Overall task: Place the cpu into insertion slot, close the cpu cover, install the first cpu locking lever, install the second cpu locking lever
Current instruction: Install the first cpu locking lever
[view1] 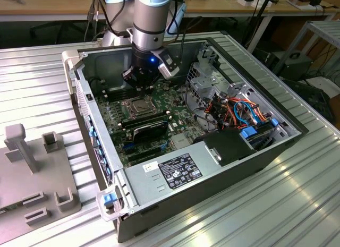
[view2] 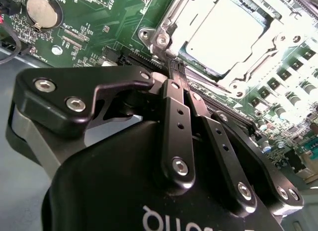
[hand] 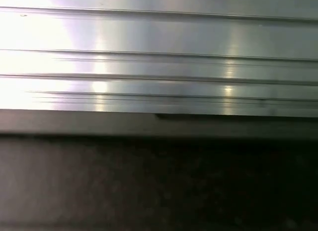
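The cpu [view2: 223, 30] lies in the insertion slot [view2: 155, 36] on the green board, its pale metal face showing through the cut-out of the cpu cover [view2: 266, 44], which lies flat around it. In the exterior view the cpu [view1: 136, 105] sits just below my gripper [view1: 139, 81] inside the open computer case. In the second wrist view my gripper [view2: 174, 72] is shut, its two black fingers [view2: 175, 112] pressed together with their tips at a corner of the socket frame. Whether the tips pinch a locking lever I cannot tell.
Black memory sticks [view1: 149, 122] lie beside the socket. A power supply [view1: 180, 170], coloured cables [view1: 239, 111] and a metal drive cage [view1: 204, 77] fill the case's other side. A grey fixture [view1: 32, 167] stands on the ribbed aluminium table [hand: 159, 57]. A coin battery [view2: 40, 10] sits on the board.
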`<state>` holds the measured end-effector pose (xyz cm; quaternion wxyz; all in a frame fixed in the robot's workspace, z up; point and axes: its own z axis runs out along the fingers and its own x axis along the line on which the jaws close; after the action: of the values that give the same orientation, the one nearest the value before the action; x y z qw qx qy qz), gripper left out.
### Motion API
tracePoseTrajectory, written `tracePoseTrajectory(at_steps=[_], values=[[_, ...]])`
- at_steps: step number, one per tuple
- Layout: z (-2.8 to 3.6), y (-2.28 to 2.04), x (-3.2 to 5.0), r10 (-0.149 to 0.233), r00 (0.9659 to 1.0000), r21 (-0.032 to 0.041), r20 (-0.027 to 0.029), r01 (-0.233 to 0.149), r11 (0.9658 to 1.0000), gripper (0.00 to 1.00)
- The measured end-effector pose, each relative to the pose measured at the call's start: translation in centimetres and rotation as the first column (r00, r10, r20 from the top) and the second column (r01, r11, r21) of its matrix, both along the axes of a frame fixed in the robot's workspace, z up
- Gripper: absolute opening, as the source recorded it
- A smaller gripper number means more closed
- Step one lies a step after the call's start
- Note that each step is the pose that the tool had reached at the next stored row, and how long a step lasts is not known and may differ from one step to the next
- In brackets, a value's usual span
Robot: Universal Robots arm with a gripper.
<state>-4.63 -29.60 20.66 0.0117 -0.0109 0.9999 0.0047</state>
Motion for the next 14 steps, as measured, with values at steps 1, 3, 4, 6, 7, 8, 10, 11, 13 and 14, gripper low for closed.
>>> tracePoseTrajectory(at_steps=[1,3,4,6,7,8,10,11,13,14], values=[[0.00,-0.03,0.00,0.000,1.0000,0.0000,-0.0001,0.000,1.0000,0.11],[0.00,-0.06,0.00,0.001,1.0000,-0.0002,-0.0003,-0.001,1.0000,0.11],[-0.01,-0.07,0.02,0.002,1.0000,-0.0001,-0.0004,-0.002,1.0000,0.11],[-0.02,-0.10,0.07,0.002,1.0000,-0.0001,-0.0011,-0.002,1.0000,0.11],[-0.04,-0.12,0.09,0.003,1.0000,-0.0001,-0.0016,-0.003,1.0000,0.11],[-0.04,-0.14,0.10,0.003,1.0000,-0.0001,-0.0018,-0.003,1.0000,0.11],[-0.07,-0.20,0.11,0.003,1.0000,0.0000,-0.0024,-0.003,1.0000,0.11],[-0.08,-0.24,0.11,0.004,1.0000,-0.0002,-0.0027,-0.004,1.0000,0.11],[-0.14,-0.31,0.12,0.004,1.0000,-0.0002,-0.0032,-0.004,1.0000,0.11],[-0.18,-0.35,0.13,0.005,1.0000,-0.0001,-0.0034,-0.005,1.0000,0.11]])
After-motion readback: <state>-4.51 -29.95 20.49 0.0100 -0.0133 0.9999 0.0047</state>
